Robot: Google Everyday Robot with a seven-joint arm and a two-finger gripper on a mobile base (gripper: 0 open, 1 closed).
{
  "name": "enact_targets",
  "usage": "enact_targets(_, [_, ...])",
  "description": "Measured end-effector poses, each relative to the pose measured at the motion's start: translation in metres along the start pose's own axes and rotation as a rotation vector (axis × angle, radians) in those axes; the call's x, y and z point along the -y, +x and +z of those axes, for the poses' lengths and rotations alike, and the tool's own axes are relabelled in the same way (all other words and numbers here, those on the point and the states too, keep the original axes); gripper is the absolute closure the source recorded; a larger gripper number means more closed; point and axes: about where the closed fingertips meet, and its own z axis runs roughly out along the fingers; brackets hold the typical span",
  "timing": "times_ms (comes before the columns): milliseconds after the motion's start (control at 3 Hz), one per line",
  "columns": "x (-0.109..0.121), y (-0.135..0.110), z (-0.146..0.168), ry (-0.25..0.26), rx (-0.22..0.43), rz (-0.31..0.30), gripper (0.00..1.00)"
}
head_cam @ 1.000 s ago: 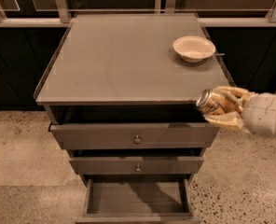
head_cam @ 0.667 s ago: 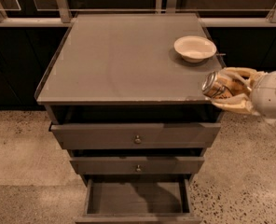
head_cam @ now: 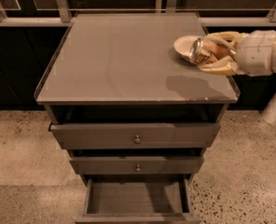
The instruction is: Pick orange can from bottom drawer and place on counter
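Reaching in from the right edge of the view, the hand (head_cam: 204, 54) hangs over the right rear part of the desk (head_cam: 119, 59), its two pale fingers (head_cam: 219, 68) closed around the orange can (head_cam: 201, 51). The can sits between them, one finger above and one below. It lies on its side rather than upright, with a shiny silver end turned left, away from the wrist, and the dull orange body running back into the grip. It is held clear of the grey surface, and a dark shadow (head_cam: 189, 85) falls on the desk below and in front of it. From this angle the can overlaps the right side of a white bowl (head_cam: 181, 44) standing on the desk; whether they touch cannot be told. Low in front, the bottom drawer (head_cam: 135, 197) is pulled out, showing its flat grey floor. Above it are two drawers with small round knobs (head_cam: 137, 139), both slightly ajar.
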Motion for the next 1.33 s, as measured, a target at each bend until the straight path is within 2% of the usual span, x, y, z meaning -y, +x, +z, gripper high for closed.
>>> enact_targets(333, [0.024,-0.006,0.043,-0.039,0.083,-0.021,1.00])
enact_targets(667, [0.038,-0.006,0.076,-0.063,0.142,-0.013,1.00])
enact_targets(1333, [0.046,-0.019,0.133,-0.119,0.257,-0.002,1.00])
